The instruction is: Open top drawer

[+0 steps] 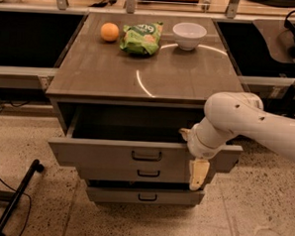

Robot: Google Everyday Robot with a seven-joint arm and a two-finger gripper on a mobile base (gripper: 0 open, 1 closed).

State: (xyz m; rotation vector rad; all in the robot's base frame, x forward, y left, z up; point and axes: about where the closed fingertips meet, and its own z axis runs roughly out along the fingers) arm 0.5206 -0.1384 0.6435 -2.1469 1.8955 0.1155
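The top drawer (106, 155) is the widest grey-brown front, with a small black bar handle (146, 155) at its centre. It stands pulled out from the cabinet, and its dark inside (127, 125) shows below the cabinet top. My gripper (198, 168) is at the right end of the drawer front, to the right of the handle, and hangs down over the front's lower edge. The white arm (246, 122) reaches in from the right.
Two narrower drawer fronts, the middle (148, 174) and the lowest (147, 196), sit below. On the cabinet top (150, 73) are an orange (110, 31), a green snack bag (141, 38) and a white bowl (189, 35). A black stand leg (15, 197) lies on the floor at the left.
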